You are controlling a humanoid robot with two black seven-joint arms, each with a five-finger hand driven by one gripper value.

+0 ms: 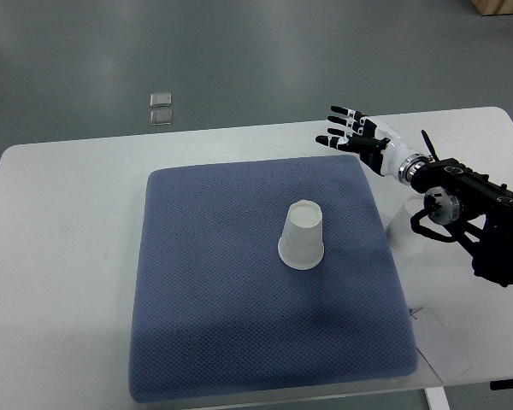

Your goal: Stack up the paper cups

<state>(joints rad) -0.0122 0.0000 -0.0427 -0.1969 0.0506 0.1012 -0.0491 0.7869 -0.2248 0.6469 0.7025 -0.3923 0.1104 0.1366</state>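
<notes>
A white paper cup [303,237] stands upside down near the middle of the blue-grey mat [205,325]. A second white cup [404,229] stands on the bare table just right of the mat, partly hidden under my right forearm. My right hand [352,134] hovers over the mat's far right corner, fingers spread and holding nothing, well away from both cups. The left arm is out of the picture.
The mat lies on a white table [60,256]. A sheet of paper [440,346] lies at the table's near right corner. Two small clear squares [161,108] rest on the grey floor beyond the table's far edge.
</notes>
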